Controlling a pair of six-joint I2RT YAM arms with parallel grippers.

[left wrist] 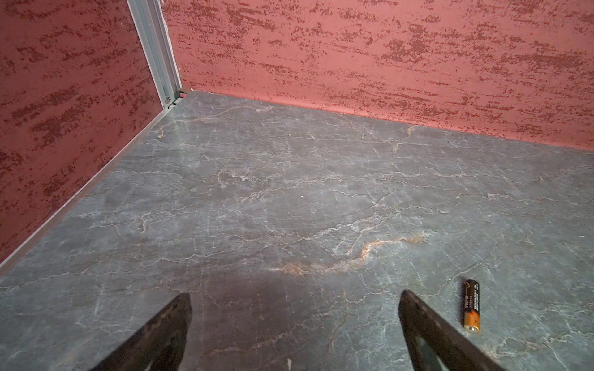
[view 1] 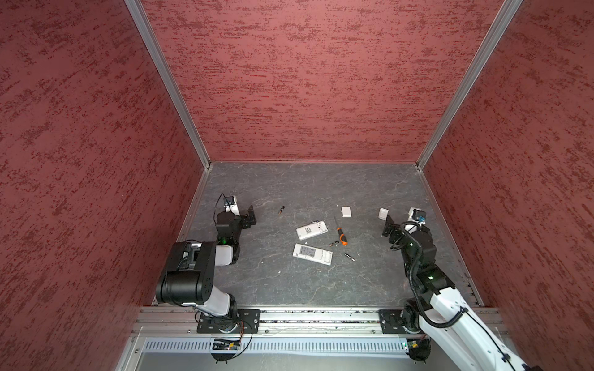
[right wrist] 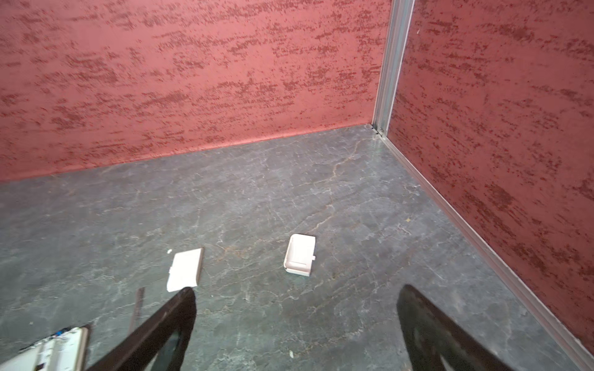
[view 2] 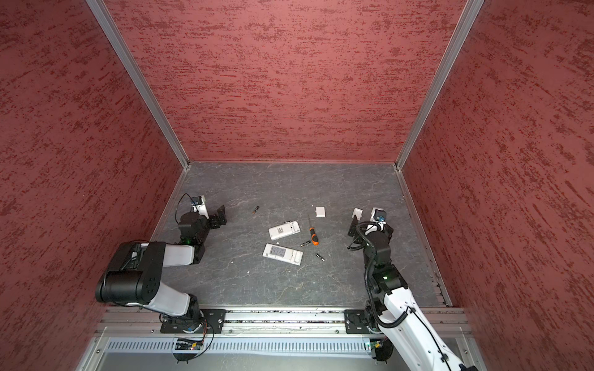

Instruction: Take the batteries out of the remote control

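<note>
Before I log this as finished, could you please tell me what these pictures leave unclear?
Far remote and near remote, both top views: bays too small to show any remaining cell.
Far remote, right wrist view: cut off by the picture's corner.
Left wrist view: one battery only; remotes outside the frame.

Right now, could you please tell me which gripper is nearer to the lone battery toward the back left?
Left. The left gripper is open close beside the battery; the right gripper is far off on the opposite side, beyond the screwdriver.

Lab test cell: red textured walls [view 1: 305, 80], alu frame posts [view 1: 169, 83]; robot arm [view 1: 189, 276] bolted to base rail [view 1: 321, 316].
</note>
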